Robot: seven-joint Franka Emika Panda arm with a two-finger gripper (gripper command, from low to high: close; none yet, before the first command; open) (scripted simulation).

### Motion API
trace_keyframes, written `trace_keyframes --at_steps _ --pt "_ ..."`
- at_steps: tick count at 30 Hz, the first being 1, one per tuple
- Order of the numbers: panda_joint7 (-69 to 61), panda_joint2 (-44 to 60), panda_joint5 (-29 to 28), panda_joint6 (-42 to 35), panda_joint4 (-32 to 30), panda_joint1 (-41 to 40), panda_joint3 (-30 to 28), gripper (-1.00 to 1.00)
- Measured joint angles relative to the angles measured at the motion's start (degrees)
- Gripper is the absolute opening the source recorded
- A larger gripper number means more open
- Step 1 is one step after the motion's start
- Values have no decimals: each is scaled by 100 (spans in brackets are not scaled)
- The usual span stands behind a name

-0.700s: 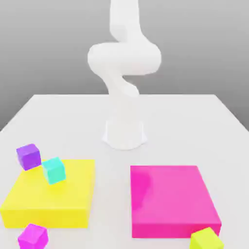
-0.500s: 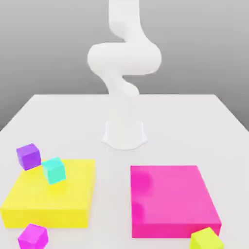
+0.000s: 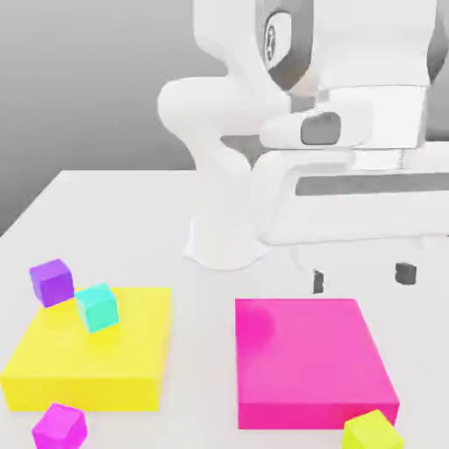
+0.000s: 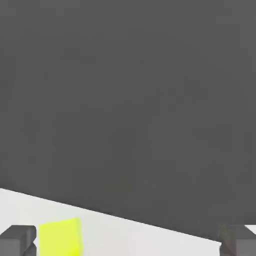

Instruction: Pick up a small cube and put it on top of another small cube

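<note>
The small lime yellow-green cube (image 3: 372, 431) rests on the table at the front right corner of the flat magenta block (image 3: 311, 359). My gripper (image 3: 360, 277) hangs open above the far edge of that block, dark fingertips (image 3: 318, 281) wide apart and nothing between them; the cube lies well in front of it and lower. In the hand view a lime-yellow cube (image 4: 61, 237) sits on the white table close to one finger (image 4: 17, 240), with the gripper (image 4: 127, 245) open. Other small cubes are a purple one (image 3: 51, 281), a cyan one (image 3: 96, 307) and a magenta one (image 3: 60, 427).
A large flat yellow block (image 3: 88, 359) lies at the exterior view's left; the cyan cube sits tilted on its far edge. The arm's white base (image 3: 224, 241) stands mid-table behind both blocks. The table's front edge (image 4: 150, 227) runs close to the lime cube.
The hand and forearm have swung into the exterior view, now hanging over the magenta block's far edge; before, just the base and lower links showed. The cubes and blocks have not moved.
</note>
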Motion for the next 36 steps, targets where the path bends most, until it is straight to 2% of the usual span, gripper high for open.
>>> trace_keyframes --at_steps 8,12,13,20,25,32,36 --pt "76 1661 -198 476 58 298 133 0" --pt "222 2492 -408 1037 209 486 -48 0" --pt "256 2654 -454 1161 243 525 -96 -100" --pt "264 2673 -467 1173 247 519 -90 -100" --pt "105 1773 -198 533 -6 290 50 -100" --pt "478 324 -97 79 -975 -570 -837 -100" --pt "745 -506 -94 -164 -1548 -1541 -1202 -100"
